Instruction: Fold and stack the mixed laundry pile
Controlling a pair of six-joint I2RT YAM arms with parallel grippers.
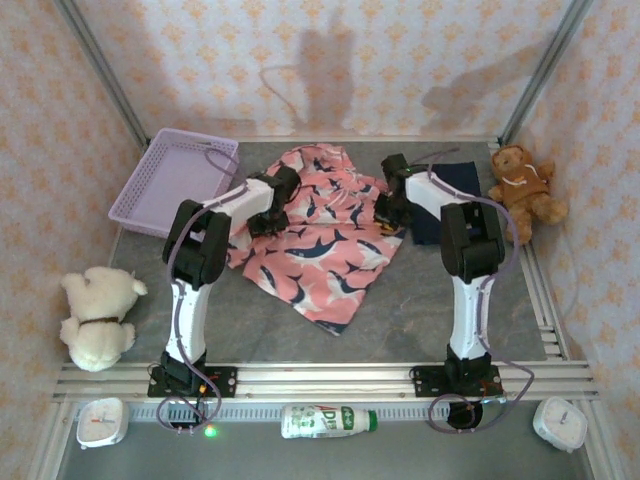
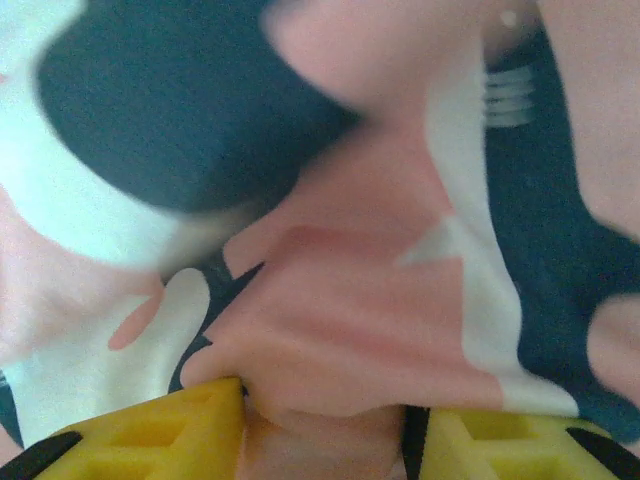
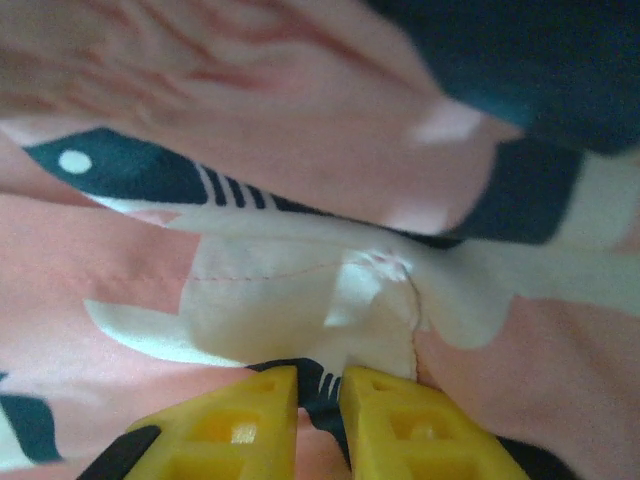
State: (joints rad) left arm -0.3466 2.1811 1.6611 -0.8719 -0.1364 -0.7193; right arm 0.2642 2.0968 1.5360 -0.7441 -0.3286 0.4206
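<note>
Shark-print garment [image 1: 320,240] lies spread and rumpled mid-tabletop [image 1: 410,310], one corner trailing toward my bases. Not folded yet.

Navy garment [image 1: 452,188] sits flat at the far right, just behind my right arm and partly hidden by it. It looks squared off; I read it as the base of the stack, but can't confirm from here.

Left gripper [image 1: 265,218] is down on the garment's left edge. Wrist view: left gripper [image 2: 325,425] has pink cloth under the yellow fingers [image 2: 150,440]; the jaws stand part open, not yet clamped on fabric.

Right gripper [image 1: 388,210] is on the opposite edge. Wrist view: right gripper [image 3: 320,385] is nearly closed, over print cloth beside a stitched seam, not yet pinching it.

My guess at why: a hold on each side lets me lift and tension the cloth evenly, so a fold lands straight instead of dragging.

Risk: the left bite may be bulky and carry extra layers; the right pinch could be slight and slip.

Lavender basket [image 1: 170,180] stands well apart, far left.
</note>
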